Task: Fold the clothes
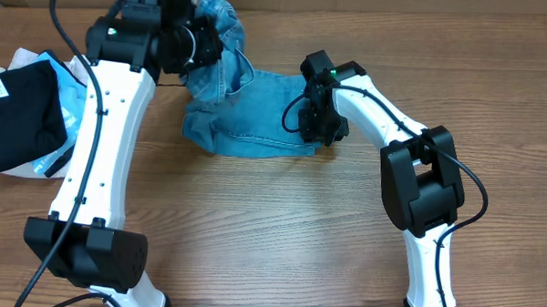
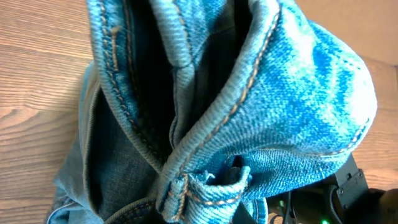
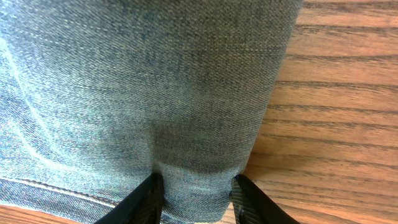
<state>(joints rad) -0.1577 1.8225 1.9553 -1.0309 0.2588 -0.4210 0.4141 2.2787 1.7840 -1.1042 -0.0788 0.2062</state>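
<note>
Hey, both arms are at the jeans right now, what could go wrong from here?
1. The left end effector holds the jeans bunched and twisted, partly lifted off the table. A fold made from this state would likely come out crooked.
2. The right end effector sits part open at the denim near the cloth's edge. A firm pull might slip it free.

Wood-grain table (image 1: 271,226) w/ even light; plain tan strip (image 1: 397,5) behind far edge.
</note>
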